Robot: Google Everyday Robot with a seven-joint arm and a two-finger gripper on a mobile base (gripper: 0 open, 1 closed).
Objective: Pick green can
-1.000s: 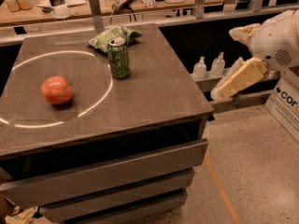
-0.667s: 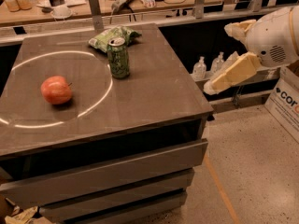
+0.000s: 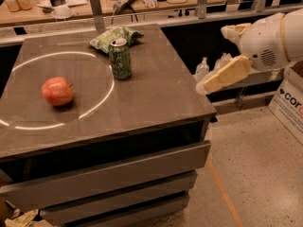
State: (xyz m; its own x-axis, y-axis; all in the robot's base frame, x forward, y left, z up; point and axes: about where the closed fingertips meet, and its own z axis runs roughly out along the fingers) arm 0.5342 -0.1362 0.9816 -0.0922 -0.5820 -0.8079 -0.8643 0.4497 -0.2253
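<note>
The end effector (image 3: 211, 59) had edged closer to the bench (image 3: 156, 100) over the last second. Its lower pale finger (image 3: 226, 74) now reached almost to the bench's right edge, where earlier it had hung further out over the floor. Its height had barely altered. It hung beside the bench top rather than above it, though well higher than the surface. The jaws stood spread apart with nothing between them, so nothing had yet been grasped.

The green can (image 3: 120, 59) stood upright and had not moved. In the camera view it was well apart from the end effector, off to its left and slightly further back, with a bare stretch of bench top between the two. A crumpled light green snack bag (image 3: 110, 38) lay just behind the can, on the side away from the end effector's line of approach. A red apple (image 3: 57, 91) sat further off still, beyond the can from the end effector.

This read as the opening of the reach, with the approach begun but most of the travel still ahead. The arm likely still had to cross the bench edge and close the gap to the can. The side of the can facing the end effector looked free, and the bag behind was the only close neighbour that a long push might disturb.
</note>
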